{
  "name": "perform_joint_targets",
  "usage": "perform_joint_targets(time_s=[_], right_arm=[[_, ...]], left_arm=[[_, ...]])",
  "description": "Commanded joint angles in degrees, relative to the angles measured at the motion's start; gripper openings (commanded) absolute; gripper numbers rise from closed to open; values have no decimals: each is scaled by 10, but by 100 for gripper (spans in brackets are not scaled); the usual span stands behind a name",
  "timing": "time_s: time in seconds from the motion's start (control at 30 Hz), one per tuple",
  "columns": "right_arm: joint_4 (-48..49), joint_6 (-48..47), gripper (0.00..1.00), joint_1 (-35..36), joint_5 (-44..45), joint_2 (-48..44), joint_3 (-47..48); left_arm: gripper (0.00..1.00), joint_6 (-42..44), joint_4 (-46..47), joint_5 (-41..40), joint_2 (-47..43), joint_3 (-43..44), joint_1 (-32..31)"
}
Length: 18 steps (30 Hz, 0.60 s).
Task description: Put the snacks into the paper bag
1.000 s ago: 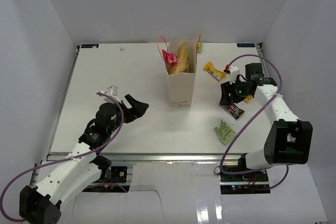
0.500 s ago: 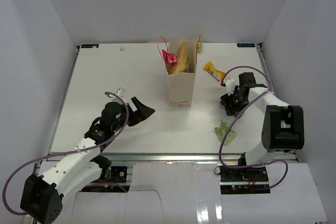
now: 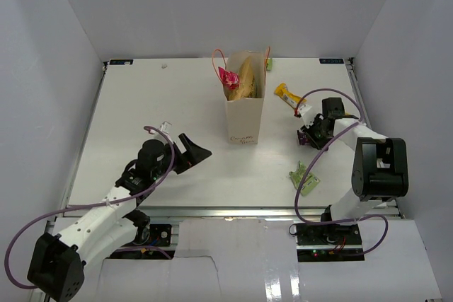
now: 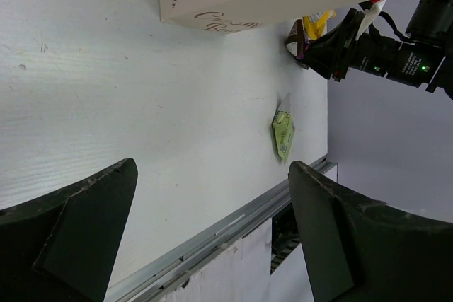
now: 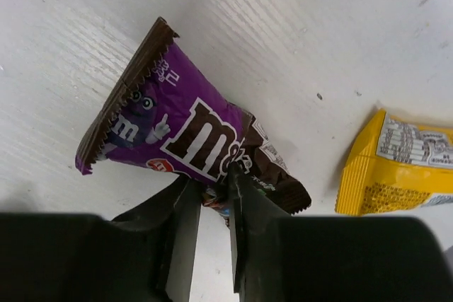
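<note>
The cream paper bag (image 3: 245, 114) stands upright at the table's middle; the tan-gold chip bag (image 3: 245, 79) and a red packet (image 3: 228, 78) stick out of its top. My right gripper (image 3: 309, 136) is shut on the dark purple packet (image 5: 180, 136), right of the bag; the packet's edge sits pinched between the fingers (image 5: 185, 224). A yellow packet (image 3: 286, 93) lies just beyond it, also in the right wrist view (image 5: 400, 164). A green packet (image 3: 304, 177) lies near the front edge. My left gripper (image 3: 195, 149) is open and empty, left of the bag, fingers (image 4: 354, 238) wide apart.
A small green item (image 3: 269, 64) lies behind the bag near the back edge. White walls enclose the table on three sides. The table's front rail (image 4: 233, 221) runs below the left gripper's view.
My right gripper has drawn in toward the arm's base and closed on the purple packet, which still lies on the table. My left gripper has moved slightly right toward the bag.
</note>
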Motion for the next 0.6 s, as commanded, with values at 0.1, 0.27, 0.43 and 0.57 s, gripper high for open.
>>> perform_joint_targets(time_s=[0.1,0.27,0.43,0.57], right_arm=[[-32,1,8,2,-76,-11,7],[-73,22,8,-1,-193,-98,4],[-101,43,8,6,-280,-172,4],[-109,54,8,40,-299,-208,-4]], left_arm=[[98,-2,46,24,-6,3,2],[98,-7,102,98,48,40,-4],[98,-21,148,107,143,102,-55],[98,-48,184,89,227,155,-106]])
